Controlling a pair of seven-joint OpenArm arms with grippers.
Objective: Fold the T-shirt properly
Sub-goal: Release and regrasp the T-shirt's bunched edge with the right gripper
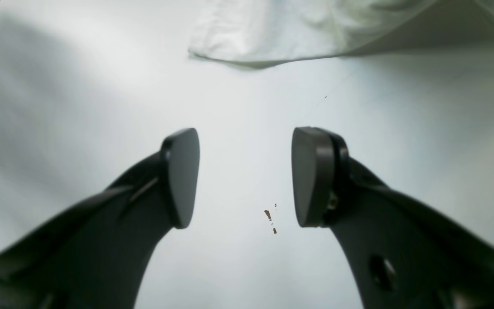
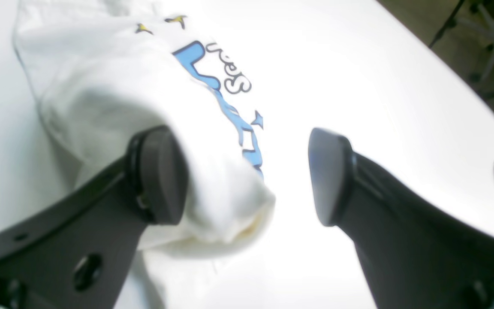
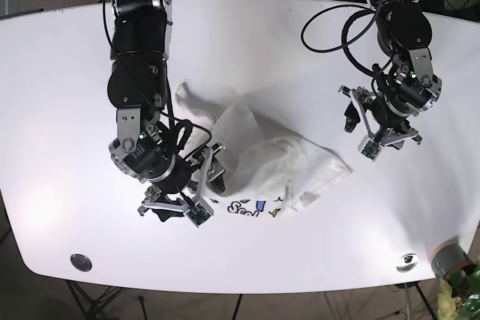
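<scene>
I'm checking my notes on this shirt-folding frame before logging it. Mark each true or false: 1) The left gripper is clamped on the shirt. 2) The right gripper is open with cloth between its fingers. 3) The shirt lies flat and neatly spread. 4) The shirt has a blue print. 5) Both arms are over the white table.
1) False. The left gripper is open over bare table, apart from the T-shirt.
2) True. The right gripper is open, with a bunched fold beside its left finger.
3) False. The T-shirt is crumpled in a heap.
4) True. Blue lettering shows.
5) True.
</scene>
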